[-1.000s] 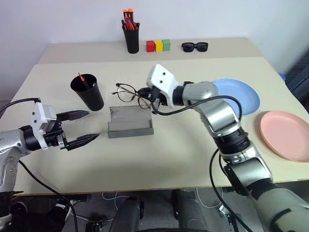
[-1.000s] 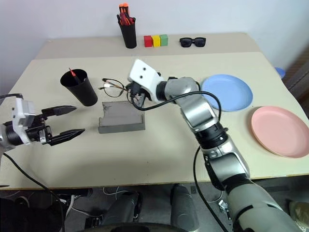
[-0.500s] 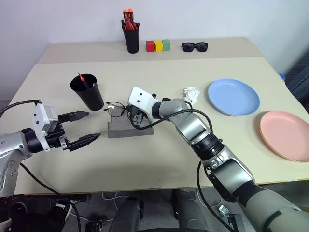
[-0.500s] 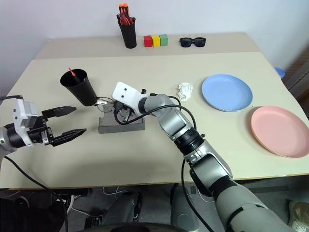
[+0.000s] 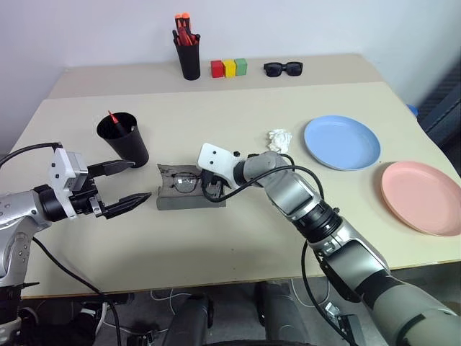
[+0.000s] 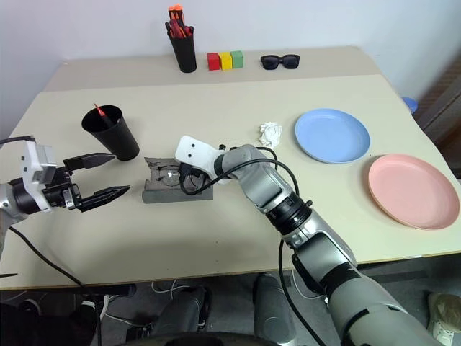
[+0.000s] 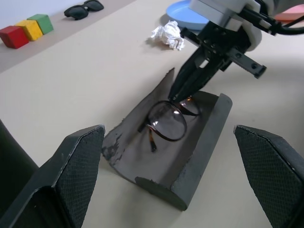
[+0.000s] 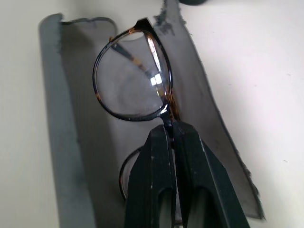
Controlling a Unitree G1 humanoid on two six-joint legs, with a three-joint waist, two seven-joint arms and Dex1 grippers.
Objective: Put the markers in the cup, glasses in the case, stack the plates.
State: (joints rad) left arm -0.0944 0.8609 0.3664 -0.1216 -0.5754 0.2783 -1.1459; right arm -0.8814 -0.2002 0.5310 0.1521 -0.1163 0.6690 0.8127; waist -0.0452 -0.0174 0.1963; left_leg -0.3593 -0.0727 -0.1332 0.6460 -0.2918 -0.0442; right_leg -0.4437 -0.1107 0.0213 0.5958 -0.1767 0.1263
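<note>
The grey case (image 5: 189, 202) lies open in the middle of the table. The wire-framed glasses (image 8: 133, 85) rest inside it, lenses along the trough. My right gripper (image 8: 167, 126) is shut on the glasses' bridge, reaching into the case from its right side. My left gripper (image 5: 137, 184) hovers open just left of the case, holding nothing. The black cup (image 5: 124, 141) stands behind the left gripper, with a red-tipped marker (image 5: 113, 117) sticking out of it. On the right lie the light blue plate (image 5: 341, 142) and the pink plate (image 5: 421, 196), side by side and apart.
A crumpled white paper (image 5: 279, 138) lies between the case and the blue plate. Along the back stand a black pen holder (image 5: 188, 56) with orange-capped pens, three coloured blocks (image 5: 228, 68) and black sunglasses (image 5: 282, 68).
My right gripper has come down and to the left with the glasses, from above the case's far edge into the trough. The left gripper has stayed put.
</note>
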